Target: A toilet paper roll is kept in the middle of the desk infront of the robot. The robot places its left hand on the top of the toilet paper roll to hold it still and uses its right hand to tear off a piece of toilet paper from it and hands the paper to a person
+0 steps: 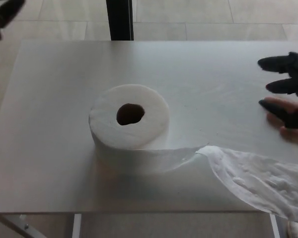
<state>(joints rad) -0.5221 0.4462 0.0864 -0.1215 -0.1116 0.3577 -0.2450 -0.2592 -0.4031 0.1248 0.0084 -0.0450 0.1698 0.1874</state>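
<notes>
Head view, only one camera. Toilet paper roll (129, 123) stands on end near the middle of the counter (49, 148), core hole facing up, slightly left of picture centre. Loose tail of paper (253, 181) peels off the roll's lower front, runs right along the counter, wrinkled and bumpy, and hangs over the front right edge at the corner of the picture.

Right hand (288, 91) comes in from the right edge, above the counter's right side, well apart from the roll and above the paper tail, not touching either. Its fingers (278, 63) are spread with gaps between them, pointing left, holding nothing. Lowest finger sits close to the counter surface with part of a person's hand under it; contact cannot be told.

Left hand (2, 17) shows only as a dark blurred shape at the top left corner, over the floor beyond the counter's far left corner, far from the roll. Too little is visible and too blurred to say whether its fingers are apart or closed.

Counter is pale grey-white with faint grain. Dark vertical post (119, 20) stands behind the far edge, over a tiled floor (213, 20). Metal leg frame (20, 225) shows under the front left edge.
</notes>
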